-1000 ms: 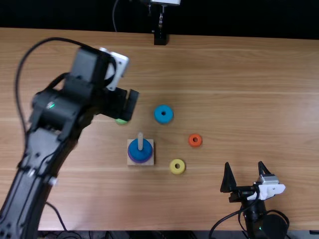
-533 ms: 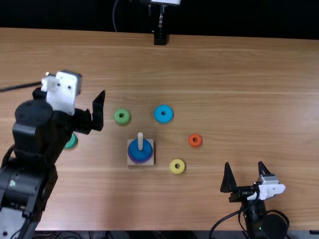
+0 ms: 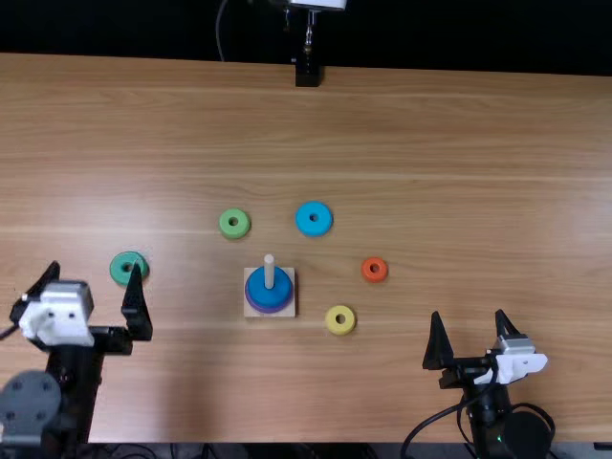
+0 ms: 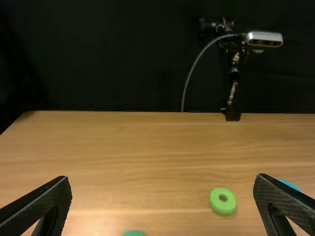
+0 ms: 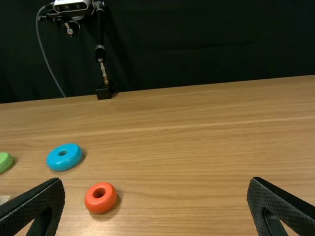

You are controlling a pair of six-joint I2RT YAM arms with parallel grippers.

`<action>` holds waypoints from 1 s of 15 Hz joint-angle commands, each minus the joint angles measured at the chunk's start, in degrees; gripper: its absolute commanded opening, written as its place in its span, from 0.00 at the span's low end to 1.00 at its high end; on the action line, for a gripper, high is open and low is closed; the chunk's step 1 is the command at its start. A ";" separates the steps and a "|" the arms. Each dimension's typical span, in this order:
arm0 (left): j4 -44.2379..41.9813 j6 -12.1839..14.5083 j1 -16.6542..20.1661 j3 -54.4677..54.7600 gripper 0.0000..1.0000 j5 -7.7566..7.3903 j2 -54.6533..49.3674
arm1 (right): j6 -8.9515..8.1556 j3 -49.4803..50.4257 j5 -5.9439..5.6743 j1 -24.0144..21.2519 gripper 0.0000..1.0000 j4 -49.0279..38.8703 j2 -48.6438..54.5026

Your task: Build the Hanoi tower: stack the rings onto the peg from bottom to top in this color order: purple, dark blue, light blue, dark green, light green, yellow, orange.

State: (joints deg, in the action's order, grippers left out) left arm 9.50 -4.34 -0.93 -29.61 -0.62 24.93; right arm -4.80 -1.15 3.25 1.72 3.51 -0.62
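Note:
In the top view my left gripper (image 3: 91, 287) stands open at the lower left, near the dark green ring (image 3: 129, 268). My right gripper (image 3: 478, 335) is open at the lower right. The wooden peg (image 3: 270, 272) carries the dark blue ring (image 3: 268, 291) over the purple ring (image 3: 251, 308). Loose on the table are the light green ring (image 3: 234, 224), light blue ring (image 3: 314, 219), orange ring (image 3: 374, 270) and yellow ring (image 3: 340, 319). In the left wrist view the left gripper (image 4: 162, 204) has the light green ring (image 4: 223, 201) beyond it; the right gripper (image 5: 155, 204) is likewise empty.
The wooden table (image 3: 430, 143) extends around the rings. At its far edge stands a camera mount with a black foot (image 3: 308, 75) and a grey cable (image 4: 193, 69). The peg's square base (image 3: 290, 311) lies between the two arms.
My left arm has drawn back from above the light green ring to the lower left, uncovering the light green and dark green rings. The right arm and the rings have stayed put.

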 commanded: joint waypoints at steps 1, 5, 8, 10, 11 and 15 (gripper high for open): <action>-1.06 -1.15 0.75 4.64 1.00 0.31 -4.63 | -0.05 0.27 0.45 -0.40 1.00 0.14 0.62; -0.95 -0.93 0.75 13.87 1.00 0.83 -15.44 | -0.05 0.27 0.45 -0.49 1.00 0.14 0.62; -0.74 -1.15 -0.13 18.62 1.00 1.99 -23.17 | -0.05 0.27 0.45 -0.49 1.00 0.14 0.62; -0.85 -0.93 -0.57 19.76 1.00 1.89 -24.93 | -0.05 0.27 0.45 -0.49 1.00 0.14 0.62; -0.95 -0.72 -0.57 20.03 1.00 1.68 -24.93 | -0.05 0.27 0.45 -0.49 1.00 0.14 0.62; -1.06 -0.62 -0.57 22.57 1.00 1.89 -24.93 | -0.05 0.27 0.45 -0.49 1.00 0.14 0.62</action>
State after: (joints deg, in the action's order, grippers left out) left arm 9.02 -4.78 -0.82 -7.40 0.95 0.71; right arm -4.80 -1.15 3.25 1.72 3.46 -0.62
